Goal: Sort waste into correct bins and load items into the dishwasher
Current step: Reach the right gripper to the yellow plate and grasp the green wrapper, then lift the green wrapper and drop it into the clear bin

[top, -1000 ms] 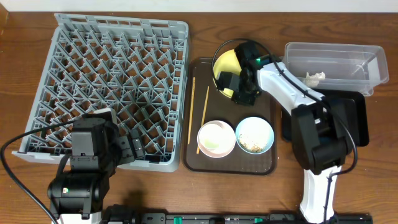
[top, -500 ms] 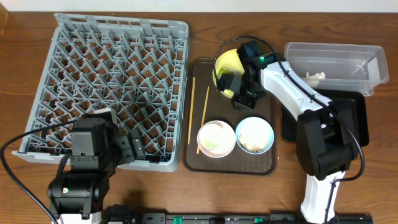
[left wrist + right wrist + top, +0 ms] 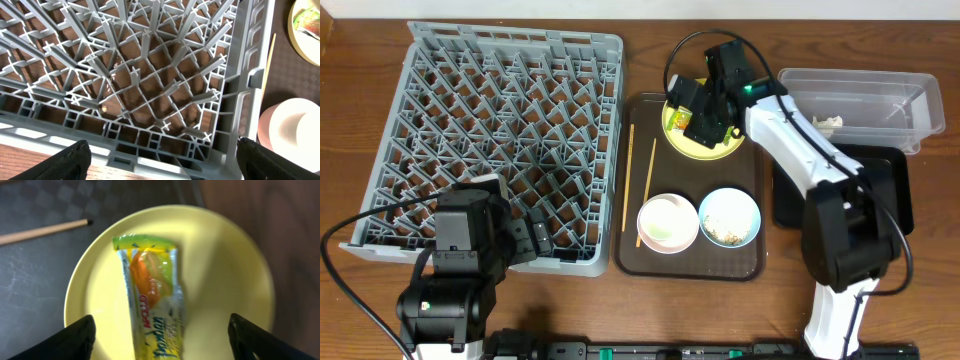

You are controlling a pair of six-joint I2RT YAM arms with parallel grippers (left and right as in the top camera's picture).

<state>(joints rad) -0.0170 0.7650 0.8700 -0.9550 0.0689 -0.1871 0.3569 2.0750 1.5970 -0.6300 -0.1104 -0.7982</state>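
Observation:
My right gripper [image 3: 698,118] [image 3: 165,342] is open, hovering just above the round yellow plate [image 3: 705,148] [image 3: 225,280], its fingers either side of the green-yellow wrapper [image 3: 704,126] [image 3: 150,290] lying on the plate. The white bowl [image 3: 667,222] [image 3: 292,130], with a smaller white shape inside, and the light blue bowl [image 3: 729,217] holding beige crumbs sit on the brown tray [image 3: 750,268]. Two chopsticks [image 3: 646,185] [image 3: 267,65] lie along its left side. My left gripper [image 3: 525,240] [image 3: 162,160] is open and empty over the grey rack's [image 3: 510,60] [image 3: 150,75] front right corner.
The clear tub [image 3: 865,88] at the back right holds the white tissue [image 3: 825,124]. The black tray [image 3: 890,200] lies in front of it, under my right arm. The rack fills the left half of the table.
My right gripper has moved from the plate's near side toward the far edge and turned. More of the plate and the wrapper now show. The left arm has not moved.

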